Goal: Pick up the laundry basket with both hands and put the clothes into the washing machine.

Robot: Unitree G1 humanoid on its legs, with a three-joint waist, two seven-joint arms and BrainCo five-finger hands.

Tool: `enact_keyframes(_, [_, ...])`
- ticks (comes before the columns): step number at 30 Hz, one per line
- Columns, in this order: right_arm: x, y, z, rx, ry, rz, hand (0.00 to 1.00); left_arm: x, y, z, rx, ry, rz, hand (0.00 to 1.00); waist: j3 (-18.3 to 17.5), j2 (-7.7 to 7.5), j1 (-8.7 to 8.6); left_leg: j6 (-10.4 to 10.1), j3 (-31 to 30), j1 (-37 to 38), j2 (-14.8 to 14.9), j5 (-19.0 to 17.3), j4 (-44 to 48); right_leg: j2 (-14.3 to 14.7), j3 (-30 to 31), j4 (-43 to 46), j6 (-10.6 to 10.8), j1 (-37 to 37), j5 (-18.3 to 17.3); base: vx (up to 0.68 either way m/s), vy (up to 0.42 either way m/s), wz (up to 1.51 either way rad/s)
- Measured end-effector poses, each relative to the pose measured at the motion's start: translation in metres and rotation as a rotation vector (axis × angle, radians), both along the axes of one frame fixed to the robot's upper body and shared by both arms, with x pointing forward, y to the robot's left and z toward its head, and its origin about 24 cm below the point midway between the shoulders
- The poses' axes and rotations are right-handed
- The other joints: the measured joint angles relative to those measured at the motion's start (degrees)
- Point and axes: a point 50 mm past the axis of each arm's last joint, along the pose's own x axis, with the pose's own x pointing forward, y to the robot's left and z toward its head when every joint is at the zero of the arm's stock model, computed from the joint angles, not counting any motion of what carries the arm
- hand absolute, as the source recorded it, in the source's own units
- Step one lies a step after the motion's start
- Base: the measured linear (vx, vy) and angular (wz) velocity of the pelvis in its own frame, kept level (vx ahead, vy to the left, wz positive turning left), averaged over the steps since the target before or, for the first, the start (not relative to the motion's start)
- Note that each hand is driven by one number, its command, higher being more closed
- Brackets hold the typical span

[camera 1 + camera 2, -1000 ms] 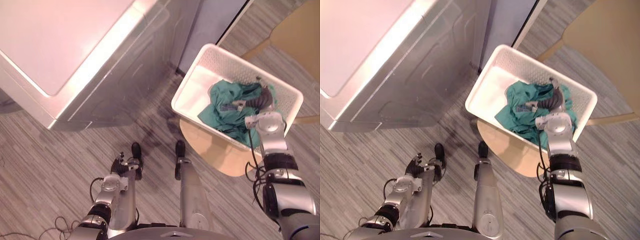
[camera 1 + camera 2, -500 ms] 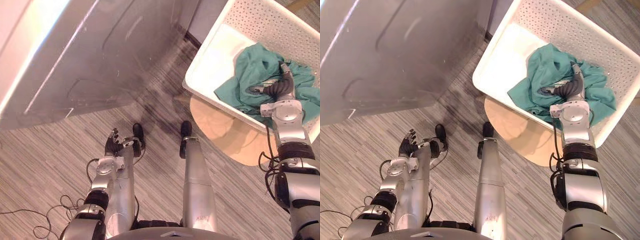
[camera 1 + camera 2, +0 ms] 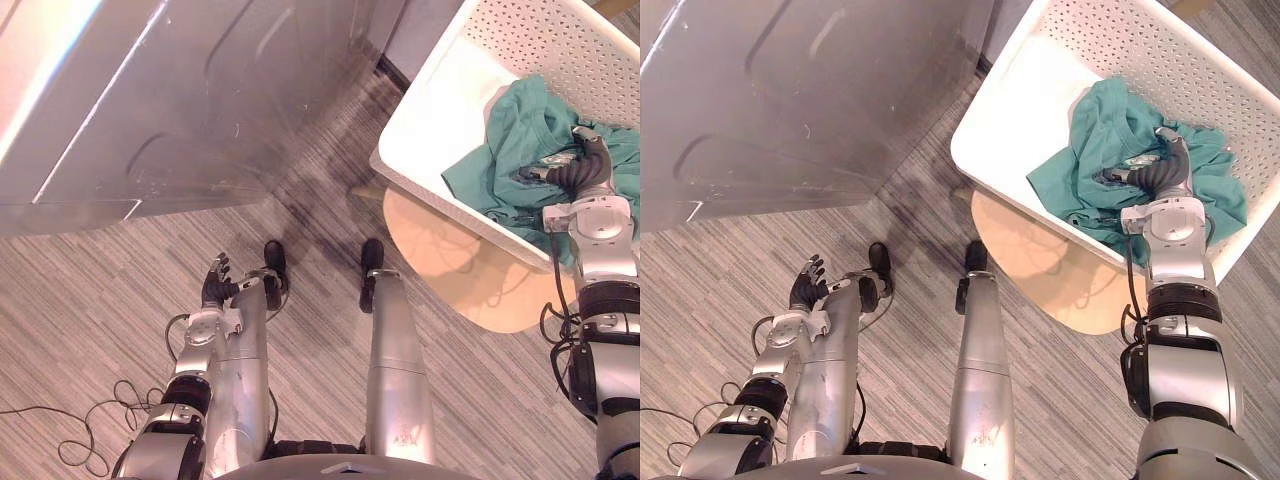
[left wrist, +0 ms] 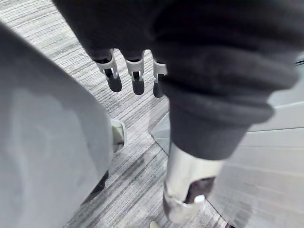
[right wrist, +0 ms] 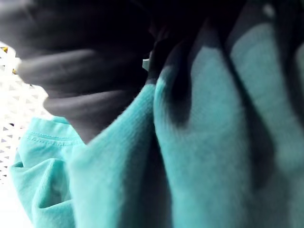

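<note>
A white laundry basket (image 3: pixel 440 100) with perforated walls sits at the robot's front right, resting on a round, pale wooden stool (image 3: pixel 450 260) whose top shows past the basket's near wall. Inside the basket lies a crumpled heap of teal clothes (image 3: pixel 510 140), bunched toward the side nearest the right arm, with bare white bottom showing on the other side. The right hand (image 3: pixel 580 172) reaches over the near wall and rests on top of the heap – its dark ribbed cover arches above the cloth, and its fingers sink into the folds, so I cannot tell whether they grip the fabric or only lie in it. In the right wrist view the teal cloth (image 5: pixel 204 142) presses up close against the dark hand, in deep creases. The left hand (image 3: pixel 215 285) hangs low at the robot's left side, above the floor and well apart from the basket – its fingers (image 4: pixel 114 78) are straight, slightly apart, and hold nothing. A large silver-grey washing machine (image 3: pixel 150 100) stands at the front left, beside the basket. The floor (image 3: pixel 80 330) is grey with fine wood-like stripes.
</note>
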Motion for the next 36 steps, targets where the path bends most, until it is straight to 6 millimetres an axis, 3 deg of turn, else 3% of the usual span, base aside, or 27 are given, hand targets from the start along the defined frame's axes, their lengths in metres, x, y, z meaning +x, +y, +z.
enact_keyframes(12, [0.004, 0.007, -0.006, -0.006, 0.022, 0.024, 1.0, -0.001, 0.0, -0.002, 0.0, 0.008, 0.001, 0.0, -0.3, -0.5, 0.04, -0.5, -0.1, 0.8, 0.6, 0.3, -0.1, 0.7, 0.0, 0.0, -0.3, 0.4, 0.2, 0.0, -0.018, -0.02])
enact_keyframes(21, [0.011, 0.024, -0.034, 0.099, 0.076, 0.048, 1.0, -0.011, 0.005, -0.016, -0.028, 0.074, 0.03, 0.0, -2.2, -2.43, 0.33, -0.8, 1.0, 4.4, 0.6, 1.0, -3.1, 0.2, -0.2, -2.2, -0.8, 3.3, 0.9, 0.0, -0.018, -0.02])
enact_keyframes(30, [0.008, 0.035, -0.035, 0.714, -0.268, 0.075, 1.0, -0.015, 0.002, -0.023, -0.061, 0.109, 0.054, 0.0, -2.3, -2.38, 0.47, -0.3, 1.5, 7.6, 0.3, 1.1, -4.4, -0.2, 0.1, -4.7, -0.1, 6.9, 1.8, 0.02, 0.01, -0.02])
enact_keyframes(36, [-0.001, 0.056, -0.006, 0.912, -0.543, 0.211, 1.0, -0.02, -0.004, -0.028, -0.075, 0.138, 0.069, 0.0, -2.3, -2.31, 0.39, -0.3, 2.0, 11.6, 0.2, 1.3, -6.5, -0.3, 0.1, -6.6, -0.1, 10.7, 1.9, 0.04, -0.012, -0.04])
